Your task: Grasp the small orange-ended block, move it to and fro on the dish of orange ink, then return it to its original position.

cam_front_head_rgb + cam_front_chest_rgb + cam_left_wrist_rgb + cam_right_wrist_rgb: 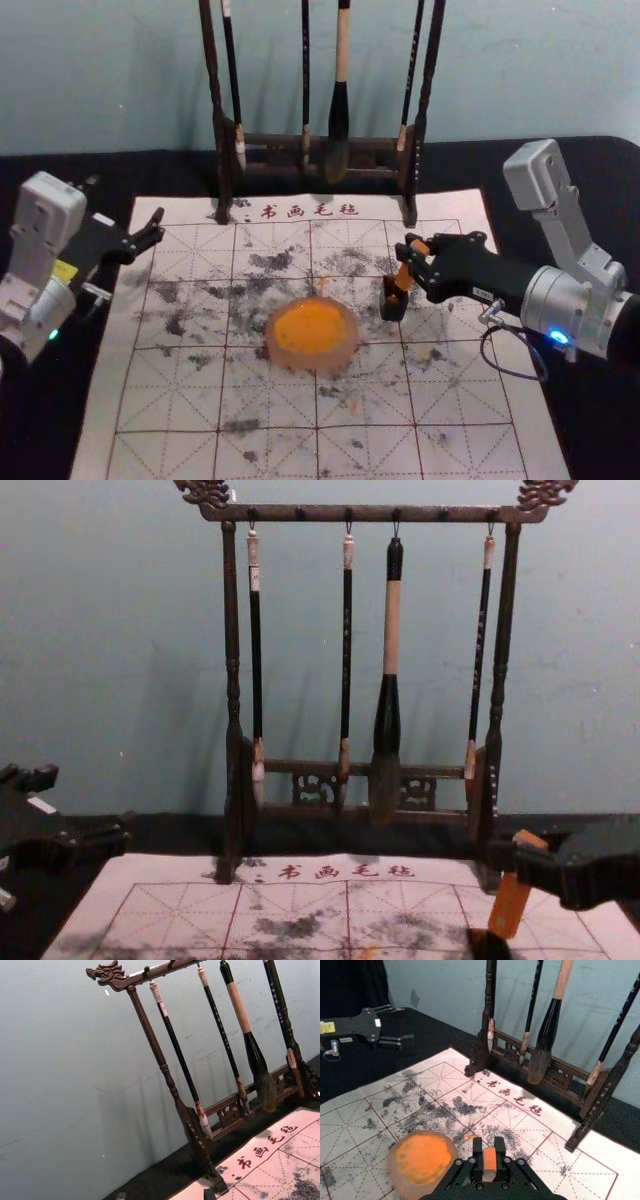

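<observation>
Right gripper (489, 1150): right of centre in the head view, lower right in the chest view. Fingers clamped on the orange block (510, 905), one on either side near its upper end; presumably this leaves the lower end free for the ink. Block leans, upper end toward the right of the chest view, so contact with the dish may have been on an edge rather than flat.

Block's lower end is at the small dark holder (393, 309), right of centre in the head view. Cannot tell whether it sits inside or just clears the top. The holder probably marks the original position.

Dish (316, 362) of orange ink (310, 326): near frame centre, just left of the holder, flat on the mat (265, 405). Short sideways carry, judged convenient for rubbing and return. A straight lowering seems wise next, then release; a sideways pull could tip the holder.

Left gripper (152, 230): left side of the head view, fingers apart, holding nothing; idle, leaving the dish accessible.

Stage: return.
</observation>
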Tool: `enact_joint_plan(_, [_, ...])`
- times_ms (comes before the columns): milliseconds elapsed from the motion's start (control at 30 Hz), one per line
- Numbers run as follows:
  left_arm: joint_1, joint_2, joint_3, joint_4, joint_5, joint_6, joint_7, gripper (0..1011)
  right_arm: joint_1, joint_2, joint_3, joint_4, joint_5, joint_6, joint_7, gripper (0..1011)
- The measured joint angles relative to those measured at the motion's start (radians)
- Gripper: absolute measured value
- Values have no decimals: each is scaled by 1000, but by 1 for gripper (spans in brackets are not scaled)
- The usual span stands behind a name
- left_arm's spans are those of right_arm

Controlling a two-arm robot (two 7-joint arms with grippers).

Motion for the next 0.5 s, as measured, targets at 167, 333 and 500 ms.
enact_joint_plan(167, [0, 0, 0, 0, 0, 0, 0, 1001, 0, -11, 0, 7, 0, 9, -9, 134])
enact_joint_plan(333, [0, 0, 0, 0, 0, 0, 0, 1001, 0, -20, -1, 12, -2, 15, -13, 134])
enact_joint_plan(500, [0, 0, 0, 0, 0, 0, 0, 1001, 0, -30, -2, 17, -5, 22, -22, 134])
